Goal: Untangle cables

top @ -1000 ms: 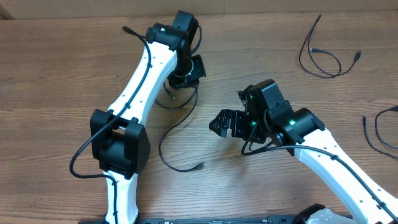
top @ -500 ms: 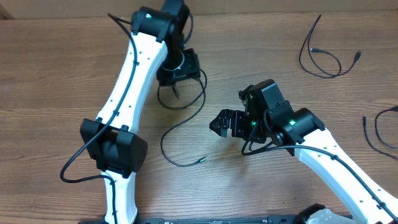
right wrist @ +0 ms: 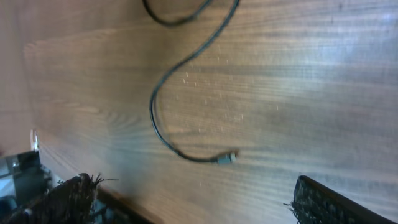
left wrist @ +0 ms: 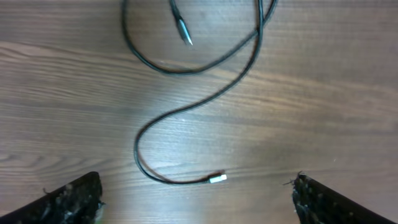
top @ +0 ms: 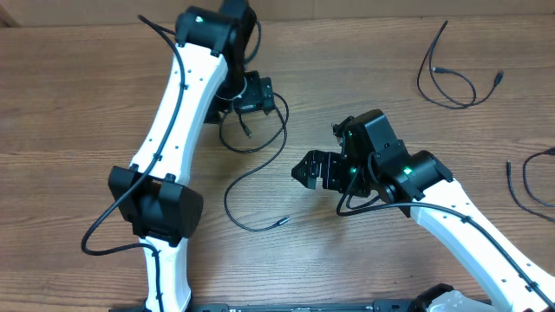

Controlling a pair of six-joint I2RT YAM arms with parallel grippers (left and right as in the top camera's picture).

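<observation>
One thin black cable (top: 257,165) lies loose on the wood in the middle of the table. It makes a loop under my left gripper (top: 256,94), then an S-curve down to a silver plug (top: 282,222). In the left wrist view the same cable (left wrist: 186,109) runs to its plug (left wrist: 217,178), and the left gripper (left wrist: 196,200) stands open with nothing between its fingers (left wrist: 71,198). My right gripper (top: 305,171) hovers open just right of the curve. The right wrist view shows the cable (right wrist: 163,127) and plug (right wrist: 229,157) ahead of the empty right gripper (right wrist: 193,202).
A second black cable (top: 451,82) lies in a loose loop at the back right. A third cable (top: 527,184) sits at the right edge. The arms' own thicker wires run along their white links.
My left gripper has opened and let go of the cable while the arm pulled back and left. The cable's loop and plug end shifted slightly. The right arm has not moved.
</observation>
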